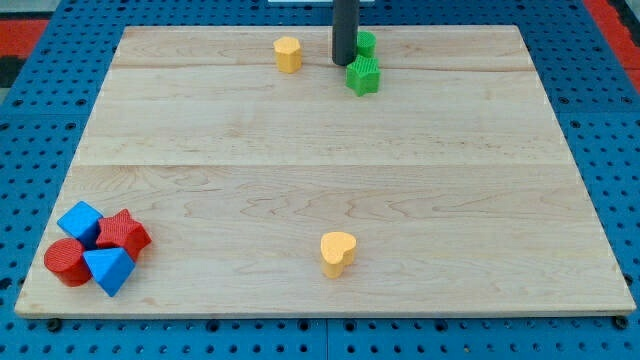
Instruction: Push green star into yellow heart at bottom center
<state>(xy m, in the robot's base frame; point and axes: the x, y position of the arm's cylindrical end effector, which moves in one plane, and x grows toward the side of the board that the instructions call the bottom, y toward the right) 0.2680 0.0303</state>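
The desk [320,180] is a pale wooden board with visible grain, made of horizontal planks and resting on a blue perforated surface.

The green star [363,75] is a small ridged block with short blunt points. It sits near the desk's top edge, slightly right of centre. My tip [344,63] is the lower end of a smooth dark cylindrical rod. It stands just beside the star, at its upper left. Whether the two touch cannot be told. The rod carries no fingers, so there is no open or closed state to report.

A second green block [366,43] shows just behind the rod; its shape is partly hidden.

The yellow heart [337,252] stands near the bottom edge at centre, well apart from the star.

A yellow block [288,54] of rounded, faceted form sits near the top edge, left of the rod.

At the bottom left corner, four blocks cluster together:
- blue cube [80,220]
- red star [123,234]
- red cylinder [66,262]
- blue triangle [109,269]
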